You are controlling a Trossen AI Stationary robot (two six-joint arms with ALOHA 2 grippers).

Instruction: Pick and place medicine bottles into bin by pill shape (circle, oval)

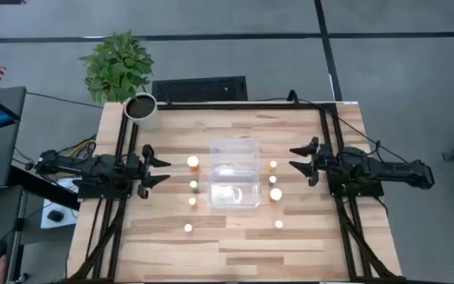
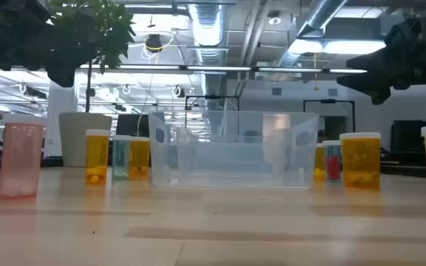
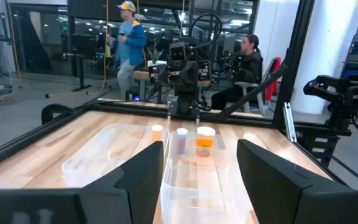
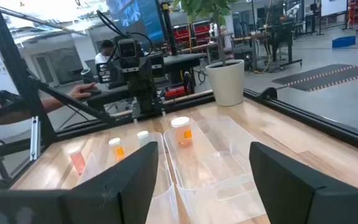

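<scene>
The clear two-compartment bin stands at the table's middle; it also shows in the low view. Several small white-capped bottles stand upright on the table on either side of it: some to its left, some to its right. My left gripper hovers open at the table's left, above the table, pointing at the bin. My right gripper hovers open at the table's right, pointing at the bin. Neither touches anything.
A white pot with a green plant stands at the table's far left corner. A dark frame runs along the table's sides. People show in the room beyond the table. Bare wood lies along the near edge.
</scene>
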